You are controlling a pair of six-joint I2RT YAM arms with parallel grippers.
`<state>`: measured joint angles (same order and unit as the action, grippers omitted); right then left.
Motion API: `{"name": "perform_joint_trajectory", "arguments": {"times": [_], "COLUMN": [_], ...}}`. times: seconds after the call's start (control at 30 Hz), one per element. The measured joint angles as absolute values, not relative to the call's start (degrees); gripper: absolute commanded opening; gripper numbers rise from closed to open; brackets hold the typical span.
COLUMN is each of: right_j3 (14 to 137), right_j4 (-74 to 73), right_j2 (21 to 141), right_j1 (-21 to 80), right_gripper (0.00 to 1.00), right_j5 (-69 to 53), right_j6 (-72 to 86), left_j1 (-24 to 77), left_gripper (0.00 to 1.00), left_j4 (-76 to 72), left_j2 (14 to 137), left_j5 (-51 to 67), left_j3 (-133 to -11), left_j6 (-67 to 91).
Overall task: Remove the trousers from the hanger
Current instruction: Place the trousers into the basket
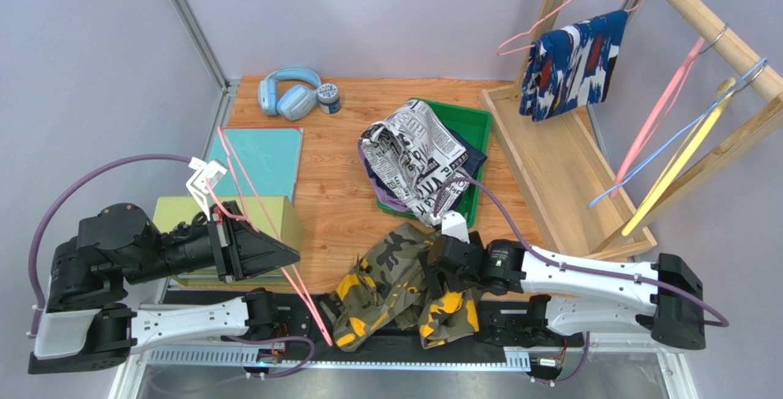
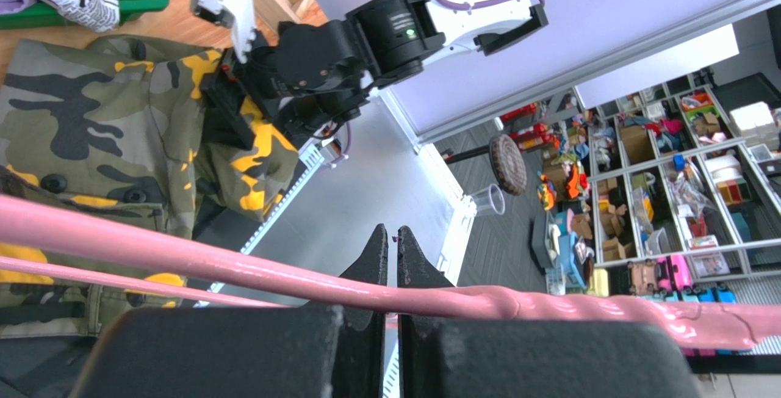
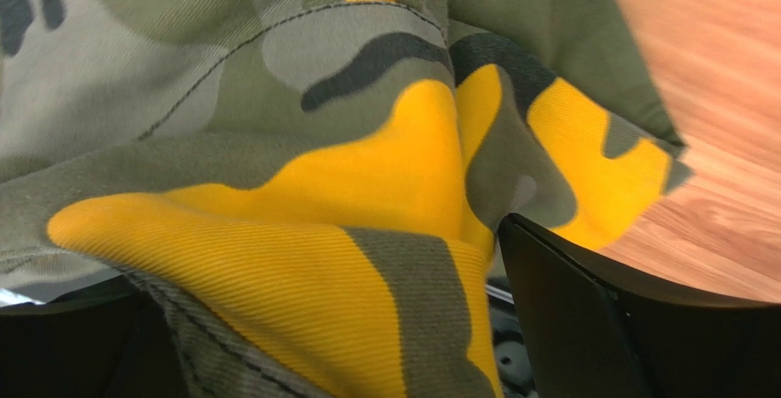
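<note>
Grips the pink hanger (image 2: 183, 251) in closed left fingers (image 2: 371, 265) at 8 o'clock. Has the camouflage trousers (image 1: 386, 280) heaped at 6 o'clock on the near edge of the table (image 1: 340, 206), one yellow fold lying between right fingers (image 3: 596, 325) spread wide apart.

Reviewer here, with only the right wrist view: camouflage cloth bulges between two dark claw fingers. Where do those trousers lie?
Observer: The camouflage trousers lie crumpled at the near edge of the table, between the two arms.
Operator: Is a hanger near them?
Observer: The left claw is shut on a pink hanger, one corner of which ends beside the trousers. I cannot tell whether it is clear of them.
Operator: Any pair left hanging?
Observer: Yes, the blue-white-red trousers hang at the wooden rack.
</note>
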<state>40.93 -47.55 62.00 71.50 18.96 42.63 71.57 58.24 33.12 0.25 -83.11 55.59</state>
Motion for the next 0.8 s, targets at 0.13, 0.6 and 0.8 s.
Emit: {"name": "perform_joint_trajectory", "arguments": {"times": [0.13, 0.6, 0.8], "right_j3": [38.79, 43.22, 48.05], "right_j4": [-42.81, -26.24, -31.35], "right_j2": [66.67, 86.54, 87.79], "right_j1": [70.65, 74.56, 79.50], "right_gripper": [1.00, 0.00, 0.00], "right_j5": [17.17, 16.38, 24.16], "right_j6": [44.29, 48.86, 47.55], "left_j1": [71.57, 71.59, 71.59], "left_gripper": [0.00, 0.00, 0.00], "left_j4": [57.63, 57.43, 57.47], "left_j2": [33.04, 29.28, 29.28], "left_j5": [0.99, 1.41, 1.26], "left_j3": [-82.43, -81.58, -81.58], "left_j6": [55.59, 56.23, 56.23]}}
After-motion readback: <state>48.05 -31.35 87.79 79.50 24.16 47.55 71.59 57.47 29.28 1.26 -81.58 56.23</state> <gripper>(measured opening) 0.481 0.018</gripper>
